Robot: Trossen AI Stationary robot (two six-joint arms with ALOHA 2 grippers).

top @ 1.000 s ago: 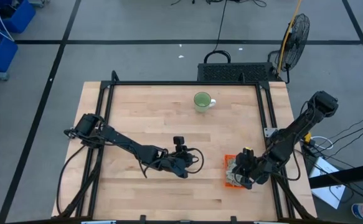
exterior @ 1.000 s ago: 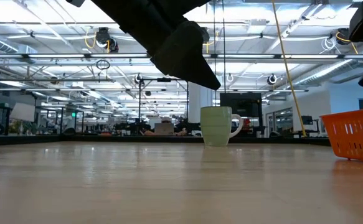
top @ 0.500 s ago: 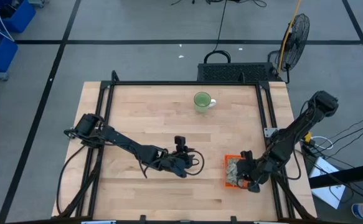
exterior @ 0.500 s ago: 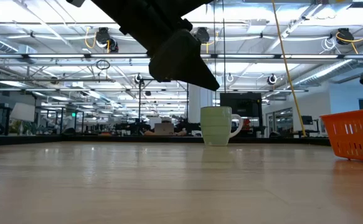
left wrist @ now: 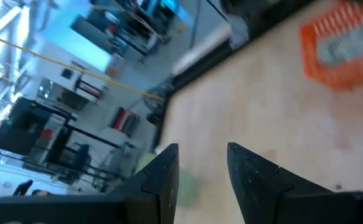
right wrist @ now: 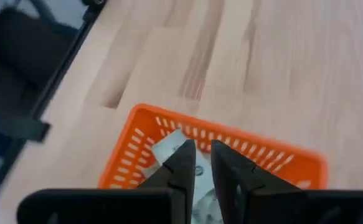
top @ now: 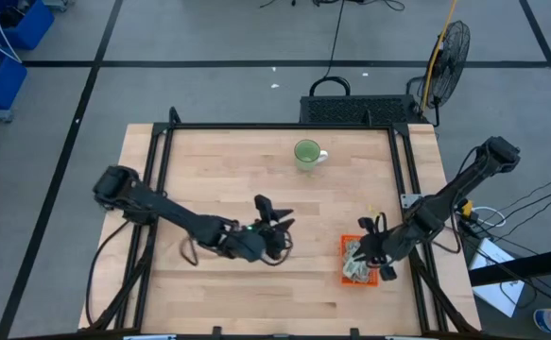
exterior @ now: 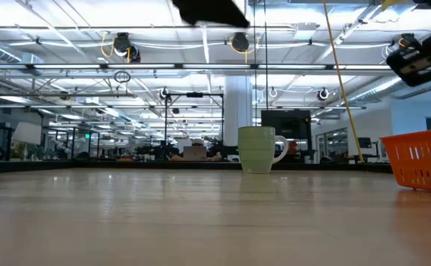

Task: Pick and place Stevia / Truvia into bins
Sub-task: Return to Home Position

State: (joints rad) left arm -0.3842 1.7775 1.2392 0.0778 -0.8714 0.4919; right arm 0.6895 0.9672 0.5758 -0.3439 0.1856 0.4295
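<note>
The orange bin sits near the table's right front, with pale green and white Stevia / Truvia sachets lying in it; it also shows in the low view and both wrist views. My right gripper hovers over the bin, pointing down at a slant, its fingers a narrow gap apart with nothing between them. My left gripper is raised above the middle of the table, open, nothing between its fingers.
A green mug stands upright toward the far edge. A black metal frame runs along the table's sides. Beyond the far edge stand a black case and a fan.
My left gripper has risen from low over the table's middle, nearly leaving the top of the low view, and has tipped up nearer to level. My right gripper has lifted a little above the bin, shifted slightly toward the far edge, and rolled.
</note>
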